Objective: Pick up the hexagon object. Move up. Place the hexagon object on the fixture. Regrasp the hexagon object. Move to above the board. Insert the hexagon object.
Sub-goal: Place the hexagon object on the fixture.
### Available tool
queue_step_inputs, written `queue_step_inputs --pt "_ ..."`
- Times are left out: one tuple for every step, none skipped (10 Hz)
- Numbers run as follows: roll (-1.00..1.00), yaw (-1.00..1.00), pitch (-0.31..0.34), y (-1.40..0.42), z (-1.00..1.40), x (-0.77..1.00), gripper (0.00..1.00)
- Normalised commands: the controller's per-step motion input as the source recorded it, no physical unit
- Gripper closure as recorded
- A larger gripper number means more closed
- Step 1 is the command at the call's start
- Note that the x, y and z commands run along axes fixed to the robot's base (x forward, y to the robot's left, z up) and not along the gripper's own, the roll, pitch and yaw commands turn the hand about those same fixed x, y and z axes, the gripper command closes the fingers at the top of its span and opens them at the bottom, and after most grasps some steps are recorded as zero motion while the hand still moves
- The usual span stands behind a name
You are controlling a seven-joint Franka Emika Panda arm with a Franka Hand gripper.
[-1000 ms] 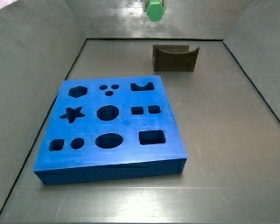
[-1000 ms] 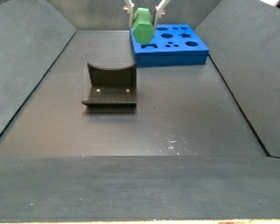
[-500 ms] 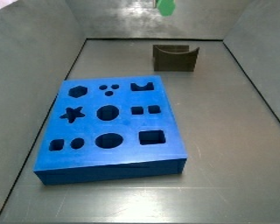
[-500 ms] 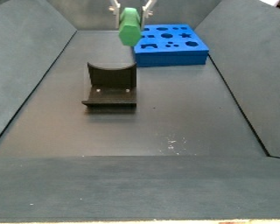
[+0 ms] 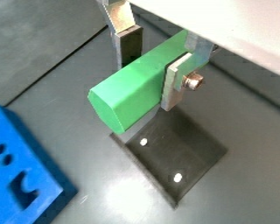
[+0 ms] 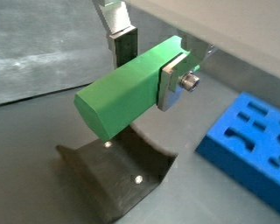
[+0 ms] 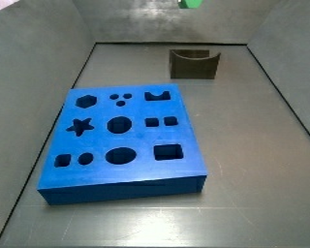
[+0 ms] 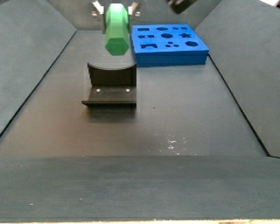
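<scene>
Since the earlier frames the green peg (image 8: 115,37) has travelled away from the blue board (image 8: 170,44) and now hangs above the dark fixture (image 8: 109,86); a second ago it was closer to the board. In a side view (image 7: 190,3) only its lower part remains at the top edge, above the fixture (image 7: 194,64), having shifted further up and out of the picture. The board and the fixture lie where they were.

Taking the fixture as the landmark: in a side view the peg hovers above its curved notch, clear of it and not touching, lying roughly level. The board sits behind and to the right of the fixture, well apart from it. In another side view the board (image 7: 121,140) fills the floor in front and to the left of the fixture.

The gripper (image 5: 152,63) is above the fixture (image 5: 171,163), its two silver fingers (image 5: 178,79) clamped on opposite sides of the peg (image 5: 130,83), which juts out beyond the pads. In a wrist view (image 6: 146,63) the same grasp shows, with the peg (image 6: 122,89) over the fixture's base plate (image 6: 119,171) and the board (image 6: 252,150) off to one side.
</scene>
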Motion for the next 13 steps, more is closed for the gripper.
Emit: queue_step_inputs --pt "-0.65 -0.14 0.180 0.05 -0.01 0.28 1.00" --pt "-0.43 -0.15 0.127 0.06 -0.01 0.19 1.00" --pt "-0.28 -0.14 0.102 0.05 -0.01 0.11 1.00" --pt "-1.00 -0.18 0.058 0.07 -1.00 0.11 1.00" --pt "-1.00 -0.18 0.036 0.08 -1.00 0.11 1.00" --pt "-1.00 -0.18 0.053 0.09 -1.00 0.13 1.00" --pt "-1.00 -0.18 0.064 0.09 -1.00 0.14 1.00" --pt "-1.00 -0.19 0.060 0.10 -1.00 0.15 1.00" --pt "-1.00 -0.20 0.051 0.11 -1.00 0.16 1.00" --pt "-0.82 -0.18 0.026 0.12 -1.00 0.17 1.00" --pt "-0.71 -0.17 0.011 0.12 -1.00 0.18 1.00" --pt "-0.44 -0.13 -0.001 0.12 -0.87 0.17 1.00" --pt "-0.34 -0.12 -0.003 0.11 -0.76 0.16 1.00"
